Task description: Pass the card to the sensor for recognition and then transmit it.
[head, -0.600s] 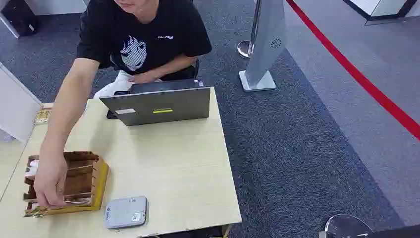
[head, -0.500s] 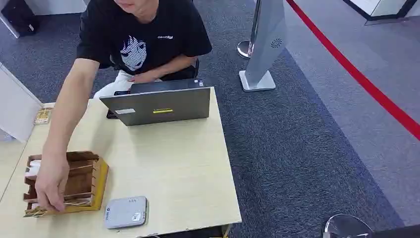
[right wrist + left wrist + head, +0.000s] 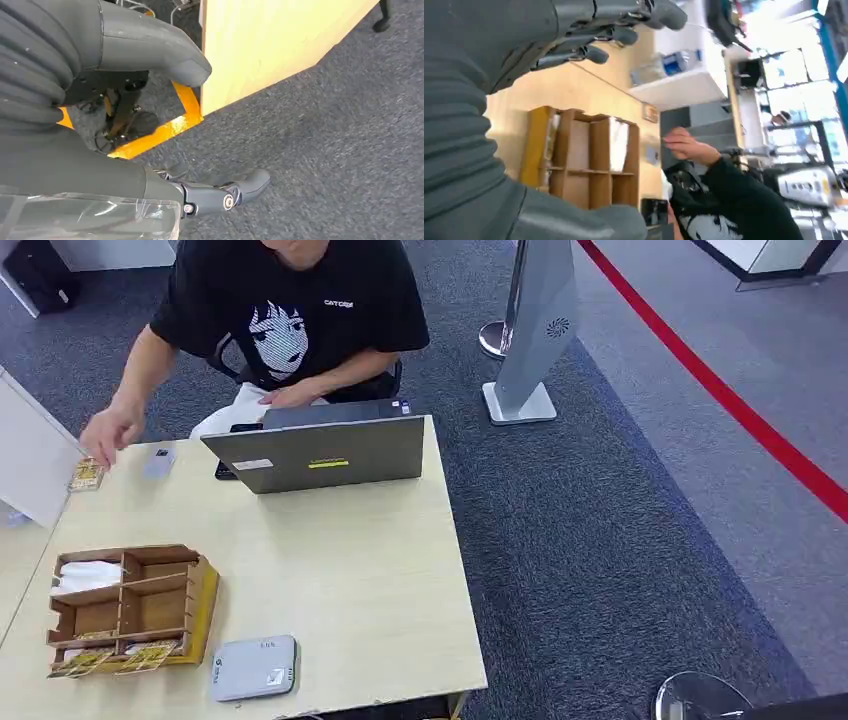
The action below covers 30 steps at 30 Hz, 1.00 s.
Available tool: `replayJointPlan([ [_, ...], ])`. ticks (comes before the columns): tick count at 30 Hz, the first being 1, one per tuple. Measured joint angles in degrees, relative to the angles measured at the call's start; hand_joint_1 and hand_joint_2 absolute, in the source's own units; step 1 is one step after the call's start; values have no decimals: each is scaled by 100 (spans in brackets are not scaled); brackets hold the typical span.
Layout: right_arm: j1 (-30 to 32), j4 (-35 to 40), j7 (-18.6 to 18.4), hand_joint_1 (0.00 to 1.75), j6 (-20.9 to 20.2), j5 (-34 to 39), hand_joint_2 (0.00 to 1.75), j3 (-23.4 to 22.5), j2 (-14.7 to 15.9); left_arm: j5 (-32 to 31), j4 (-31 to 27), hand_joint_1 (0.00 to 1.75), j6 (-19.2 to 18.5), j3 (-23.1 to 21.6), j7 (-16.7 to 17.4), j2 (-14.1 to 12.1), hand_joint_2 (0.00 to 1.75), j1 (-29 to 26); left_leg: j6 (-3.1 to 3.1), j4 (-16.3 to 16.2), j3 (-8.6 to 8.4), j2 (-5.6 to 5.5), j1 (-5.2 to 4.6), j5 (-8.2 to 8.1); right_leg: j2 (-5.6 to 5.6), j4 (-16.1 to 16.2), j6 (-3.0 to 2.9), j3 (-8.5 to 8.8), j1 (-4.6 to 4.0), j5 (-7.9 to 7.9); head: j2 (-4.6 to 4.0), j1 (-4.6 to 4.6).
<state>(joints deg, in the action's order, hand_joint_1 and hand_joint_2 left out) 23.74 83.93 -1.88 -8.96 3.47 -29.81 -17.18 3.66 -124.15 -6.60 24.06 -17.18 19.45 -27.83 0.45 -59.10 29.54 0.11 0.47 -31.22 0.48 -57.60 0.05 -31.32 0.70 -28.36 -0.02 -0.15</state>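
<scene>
Cards [image 3: 112, 657] sit in the nearest slot of the wooden organiser [image 3: 205, 602], at the table's near left corner, with the grey sensor [image 3: 254, 668] just beside it, so your first move is a short reach with the left hand [image 3: 589, 30]. That hand is empty, its fingers apart and lightly curled above the table [image 3: 360, 570]. Bring it down over the front slot, pinch one card by its upper edge and lift straight up before crossing to the sensor. Your right hand [image 3: 165, 125] hangs beside the table corner over the carpet, holding nothing, thumb and fingers apart. Head view gives you the cards and sensor; the left wrist view instead shows the organiser's compartments from the side, and farther off the person's hand [image 3: 110, 433] near a small card [image 3: 159, 462] by the laptop [image 3: 325, 450].
</scene>
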Motion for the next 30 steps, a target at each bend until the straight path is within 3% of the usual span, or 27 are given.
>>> replayJointPlan([
  [6,-171,-68,44,0,-225,-308,175,-183,0,-1152,-229,0,116,-284,-96,-89,175,319,0,0,0,0,0,0,0,0,0,-1,0,0,0,0],
  [13,-393,-212,94,0,-446,-656,175,-387,0,-2400,-251,0,170,-625,96,-442,175,773,-2,0,0,0,0,4,1,0,-1,-2,0,0,0,2],
  [19,-517,-356,146,0,-575,-850,175,-430,-2,-3361,-87,0,181,-883,337,-936,175,1282,-2,0,0,1,0,5,3,-1,-2,-4,-1,1,0,0],
  [30,-667,-656,267,0,-771,-1230,175,-511,-2,-4896,707,0,181,-1469,684,-1974,175,2352,1,0,4,4,0,9,4,-6,-2,-6,-1,2,0,0],
])
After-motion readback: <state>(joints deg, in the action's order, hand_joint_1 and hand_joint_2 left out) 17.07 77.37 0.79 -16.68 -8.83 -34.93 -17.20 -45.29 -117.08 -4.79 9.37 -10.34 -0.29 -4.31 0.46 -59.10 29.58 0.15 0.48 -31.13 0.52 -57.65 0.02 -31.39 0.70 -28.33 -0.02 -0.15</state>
